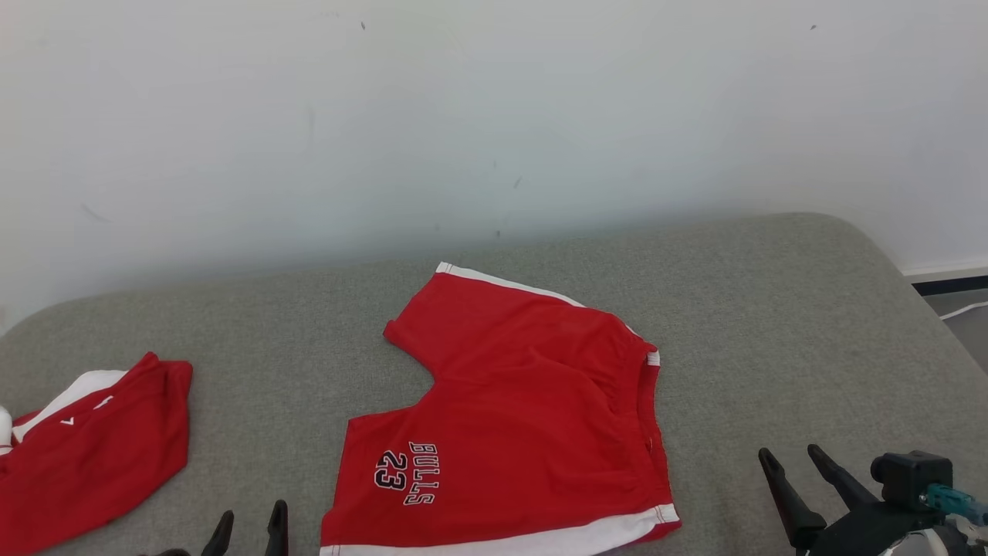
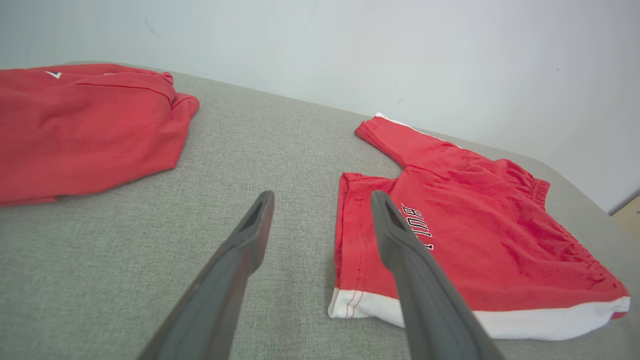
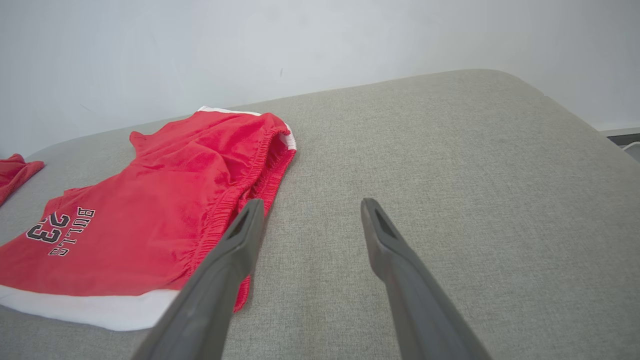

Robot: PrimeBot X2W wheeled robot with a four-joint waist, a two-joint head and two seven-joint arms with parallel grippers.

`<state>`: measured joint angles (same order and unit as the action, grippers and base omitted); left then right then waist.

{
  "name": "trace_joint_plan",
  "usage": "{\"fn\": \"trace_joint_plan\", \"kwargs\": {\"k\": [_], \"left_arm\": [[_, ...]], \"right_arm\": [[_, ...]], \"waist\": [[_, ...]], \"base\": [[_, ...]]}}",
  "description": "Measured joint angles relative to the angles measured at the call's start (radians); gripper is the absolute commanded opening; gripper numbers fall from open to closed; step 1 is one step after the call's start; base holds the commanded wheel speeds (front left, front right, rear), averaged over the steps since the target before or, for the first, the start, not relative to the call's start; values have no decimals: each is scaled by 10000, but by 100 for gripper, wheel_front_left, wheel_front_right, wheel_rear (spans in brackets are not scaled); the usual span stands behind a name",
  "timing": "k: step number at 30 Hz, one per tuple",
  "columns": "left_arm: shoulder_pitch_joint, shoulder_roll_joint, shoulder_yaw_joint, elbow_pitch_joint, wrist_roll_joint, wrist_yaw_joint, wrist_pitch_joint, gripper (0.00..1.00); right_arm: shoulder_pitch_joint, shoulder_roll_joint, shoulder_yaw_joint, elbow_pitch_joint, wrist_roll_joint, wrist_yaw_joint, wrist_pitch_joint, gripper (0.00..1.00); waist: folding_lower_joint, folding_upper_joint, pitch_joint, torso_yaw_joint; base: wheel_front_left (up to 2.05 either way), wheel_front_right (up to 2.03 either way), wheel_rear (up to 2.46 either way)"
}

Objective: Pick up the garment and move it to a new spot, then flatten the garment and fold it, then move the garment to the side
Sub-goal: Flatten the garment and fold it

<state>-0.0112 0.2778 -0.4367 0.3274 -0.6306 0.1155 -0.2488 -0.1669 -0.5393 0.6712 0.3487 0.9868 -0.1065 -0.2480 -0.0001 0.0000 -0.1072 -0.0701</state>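
Observation:
The garment (image 1: 525, 409) is a pair of red shorts with white trim and "BULLS 23" lettering, lying spread flat on the grey cushion (image 1: 772, 309); its waistband points right. It also lies in the left wrist view (image 2: 475, 235) and the right wrist view (image 3: 150, 215). My left gripper (image 1: 251, 521) is open just left of the shorts' near leg, above the cushion, its fingers (image 2: 250, 235) empty. My right gripper (image 1: 795, 459) is open to the right of the waistband, fingers (image 3: 380, 235) empty over bare fabric.
A second red garment with a white patch (image 1: 93, 448) lies bunched at the cushion's left edge, also in the left wrist view (image 2: 85, 130). A pale wall (image 1: 494, 116) runs behind. The cushion's right side drops off to the floor (image 1: 957, 309).

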Motion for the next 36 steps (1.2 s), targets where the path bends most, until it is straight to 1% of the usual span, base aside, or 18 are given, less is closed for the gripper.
{"fn": "trace_joint_plan", "kwargs": {"k": [2, 4, 8, 10, 13, 20, 32, 36], "left_arm": [[179, 61, 127, -150, 132, 79, -2, 100], [402, 153, 211, -336, 514, 75, -2, 100], [895, 165, 709, -700, 677, 79, -13, 100], [1034, 125, 840, -869, 715, 84, -15, 100], [1148, -29, 1179, -920, 1053, 84, -15, 100], [1581, -324, 1843, -1141, 1490, 84, -17, 100], [1708, -604, 2230, -1592, 2334, 86, -25, 100], [1717, -663, 2240, -1699, 2485, 86, -25, 100]], "right_arm": [[191, -38, -288, -219, -146, -33, 2, 100], [414, -63, -504, -483, -380, -92, 0, 100], [839, -77, -884, -924, -826, -169, 0, 100], [1064, -105, -1160, -1049, -932, -169, 0, 100], [1442, -105, -1513, -1352, -1145, -171, 0, 100], [1808, 123, -2019, -1850, -1609, -178, -2, 100], [2409, 602, -3010, -2203, -2554, -180, -19, 100], [2477, 694, -3195, -2266, -2771, -180, -33, 100]], "waist": [[1, 0, -15, -44], [1, 0, -29, -95], [0, 0, -23, -235], [1, 1, 0, -290], [1, 1, 33, -323], [1, 1, 63, -389], [1, 1, 113, -448], [1, 1, 137, -429]], "base": [[0, 0, 0], [0, 0, 0], [0, 0, 0], [0, 0, 0], [0, 0, 0], [0, 0, 0], [0, 0, 0], [0, 0, 0]]}}
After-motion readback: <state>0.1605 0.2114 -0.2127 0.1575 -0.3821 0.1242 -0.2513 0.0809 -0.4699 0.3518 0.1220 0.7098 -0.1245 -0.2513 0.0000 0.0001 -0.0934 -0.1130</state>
